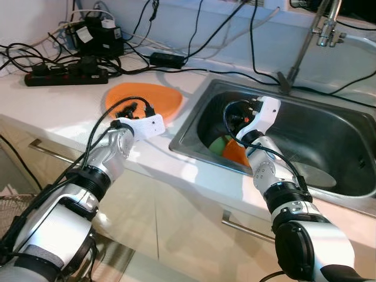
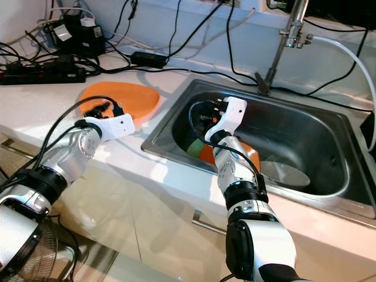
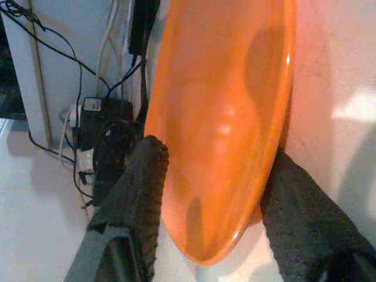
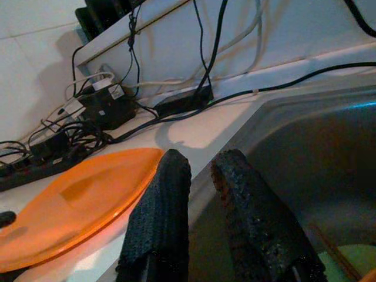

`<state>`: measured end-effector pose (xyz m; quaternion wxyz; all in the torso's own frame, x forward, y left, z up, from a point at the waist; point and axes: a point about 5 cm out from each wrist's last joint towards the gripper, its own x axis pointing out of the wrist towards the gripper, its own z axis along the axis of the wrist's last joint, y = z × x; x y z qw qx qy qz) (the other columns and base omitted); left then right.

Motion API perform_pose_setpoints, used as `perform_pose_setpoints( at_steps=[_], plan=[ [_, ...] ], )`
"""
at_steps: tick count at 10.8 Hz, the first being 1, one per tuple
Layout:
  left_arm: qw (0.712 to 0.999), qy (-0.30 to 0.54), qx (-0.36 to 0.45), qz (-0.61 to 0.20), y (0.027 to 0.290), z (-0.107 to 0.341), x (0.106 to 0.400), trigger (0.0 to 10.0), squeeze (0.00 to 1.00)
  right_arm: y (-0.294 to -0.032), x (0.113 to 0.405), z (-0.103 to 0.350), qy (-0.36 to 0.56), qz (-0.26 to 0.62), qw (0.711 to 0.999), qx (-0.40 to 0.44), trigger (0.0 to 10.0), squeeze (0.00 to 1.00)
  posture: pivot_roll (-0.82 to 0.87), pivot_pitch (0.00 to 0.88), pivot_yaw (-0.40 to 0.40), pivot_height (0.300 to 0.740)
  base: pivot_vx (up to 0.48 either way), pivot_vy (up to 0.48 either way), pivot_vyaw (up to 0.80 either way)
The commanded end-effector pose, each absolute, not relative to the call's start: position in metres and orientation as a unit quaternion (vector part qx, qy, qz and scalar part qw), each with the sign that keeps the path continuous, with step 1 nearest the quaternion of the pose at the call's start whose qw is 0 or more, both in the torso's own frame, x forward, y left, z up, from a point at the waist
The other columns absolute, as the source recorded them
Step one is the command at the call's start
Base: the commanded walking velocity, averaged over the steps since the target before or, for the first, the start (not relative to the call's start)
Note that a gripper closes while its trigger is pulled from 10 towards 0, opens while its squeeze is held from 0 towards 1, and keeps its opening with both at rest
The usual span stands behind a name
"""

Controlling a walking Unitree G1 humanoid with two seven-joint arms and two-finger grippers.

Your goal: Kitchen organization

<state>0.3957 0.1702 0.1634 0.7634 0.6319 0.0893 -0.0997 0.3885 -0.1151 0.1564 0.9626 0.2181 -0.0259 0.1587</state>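
Note:
An orange plate [image 1: 144,97] lies on the white counter [image 1: 59,111] just left of the sink. My left gripper [image 1: 133,110] is at the plate's near rim and is open around it. In the left wrist view the two black fingers [image 3: 144,188] sit on either side of the plate [image 3: 229,117], one over it and one under its edge. My right gripper [image 1: 234,117] is held above the steel sink [image 1: 194,111] near its left wall. Its fingers [image 4: 158,217] are a little apart with nothing between them. Below it lie a green piece [image 1: 218,144] and an orange piece [image 1: 236,153].
A black power strip [image 1: 64,75], adapters and several cables crowd the back of the counter. The tap [image 1: 320,26] stands behind the sink, and a grey round dish [image 1: 314,175] lies on the sink floor. Cabinet handles [image 1: 247,226] run below the counter's edge.

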Motion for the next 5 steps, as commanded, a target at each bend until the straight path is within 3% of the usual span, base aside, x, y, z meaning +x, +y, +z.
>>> perform_pose_setpoints(
  at_steps=[1, 5],
  plan=[
    [0.756, 0.130, 0.627, -0.132, 0.1699, 0.1382, 0.3886, 0.0, 0.00, -0.1176, 0.3880, 0.1561, -0.025, 0.155, 0.963, 0.220, 10.0, 0.00, 0.24, 0.027, -0.066, 0.740, 0.000, 0.000, 0.00],
    [0.759, 0.123, 0.624, -0.142, 0.1667, 0.1380, 0.3888, 0.0, 0.00, -0.1188, 0.3880, 0.1555, -0.023, 0.154, 0.963, 0.220, 10.0, 0.00, 0.24, 0.032, -0.067, 0.740, 0.000, 0.000, 0.00]
  ],
)
